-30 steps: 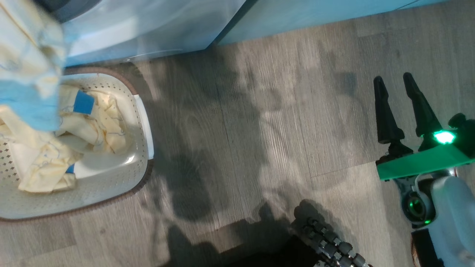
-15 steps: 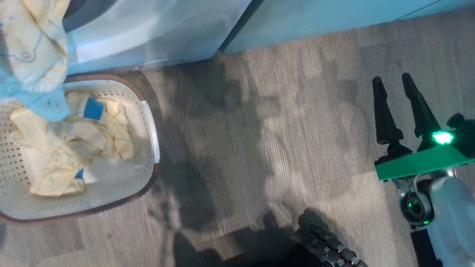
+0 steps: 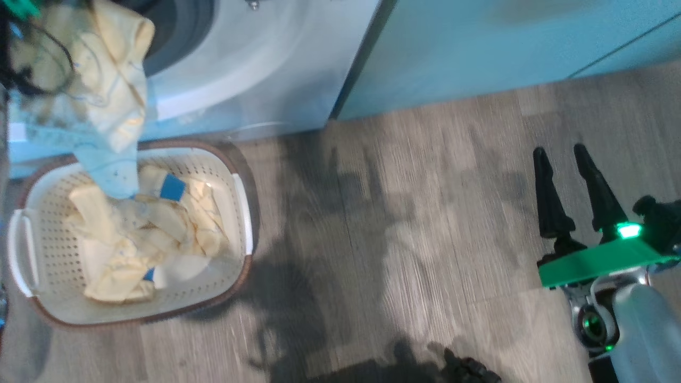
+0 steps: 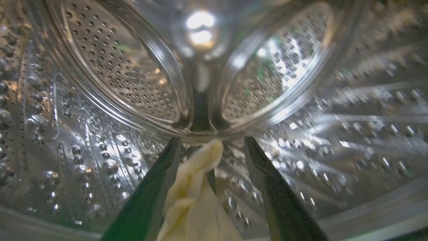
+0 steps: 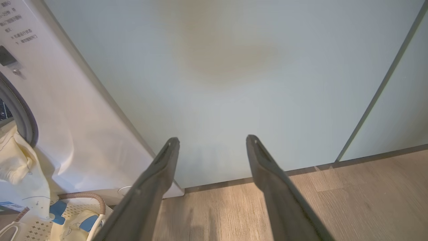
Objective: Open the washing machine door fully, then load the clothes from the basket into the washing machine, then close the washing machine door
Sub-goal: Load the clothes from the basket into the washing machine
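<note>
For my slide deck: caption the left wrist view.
Left gripper open inside the perforated steel drum, a pale yellow garment lying between its fingers.

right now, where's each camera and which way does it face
Head view: on the head, looking down at the floor, basket and washing machine; right gripper at lower right, jaws apart.
Left wrist view: on the left wrist, facing into the steel drum; left gripper, jaws apart, a yellow garment between them.
Right wrist view: on the right wrist, facing the teal cabinet; its jaws apart.
Shared: head and right wrist views both show the basket.
</note>
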You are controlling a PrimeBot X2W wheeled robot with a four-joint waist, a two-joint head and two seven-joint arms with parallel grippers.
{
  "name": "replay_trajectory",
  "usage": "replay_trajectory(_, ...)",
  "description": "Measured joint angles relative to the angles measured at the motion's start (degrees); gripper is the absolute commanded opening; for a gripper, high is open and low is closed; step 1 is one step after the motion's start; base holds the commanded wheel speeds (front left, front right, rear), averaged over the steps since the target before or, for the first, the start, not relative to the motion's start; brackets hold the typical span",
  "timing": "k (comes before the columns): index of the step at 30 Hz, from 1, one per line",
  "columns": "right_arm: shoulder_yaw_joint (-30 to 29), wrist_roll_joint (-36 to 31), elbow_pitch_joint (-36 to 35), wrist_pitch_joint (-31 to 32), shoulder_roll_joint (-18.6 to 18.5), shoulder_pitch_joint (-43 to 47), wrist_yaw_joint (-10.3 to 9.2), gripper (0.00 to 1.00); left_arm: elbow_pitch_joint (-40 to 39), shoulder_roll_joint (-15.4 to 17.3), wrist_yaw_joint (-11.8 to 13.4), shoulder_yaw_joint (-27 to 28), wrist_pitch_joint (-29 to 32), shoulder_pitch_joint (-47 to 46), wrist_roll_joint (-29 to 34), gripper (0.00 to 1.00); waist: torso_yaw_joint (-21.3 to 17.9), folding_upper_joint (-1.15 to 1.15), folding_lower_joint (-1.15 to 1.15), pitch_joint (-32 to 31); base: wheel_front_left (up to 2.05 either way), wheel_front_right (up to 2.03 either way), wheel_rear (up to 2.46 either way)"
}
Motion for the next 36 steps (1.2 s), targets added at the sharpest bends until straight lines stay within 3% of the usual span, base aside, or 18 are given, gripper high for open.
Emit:
replay_trajectory(8,-1.52,-0.51,0.48,0.01,-1.01,3.88,0.00,1.00,-1.00,-2.52,-0.93,0.42,-0.25,10.25,-2.57,1.00,1.73,0.00,0.00,-6.68,0.00,0.00,0.00)
replay_trajectory(24,-3.23,-1.44,0.49,0.01,-2.03,11.43,0.00,1.00,-30.52,-7.87,1.77,8.28,-0.51,49.84,-0.75,1.00,5.87,0.00,0.00,-18.04,0.00,0.00,0.00)
replay_trajectory(36,-3.74,-1.45,0.43,0.01,-2.01,13.64,0.00,1.00,-41.94,-13.93,2.05,14.85,-0.49,67.97,1.53,1.00,8.00,0.00,0.01,-20.25,0.00,0.00,0.00)
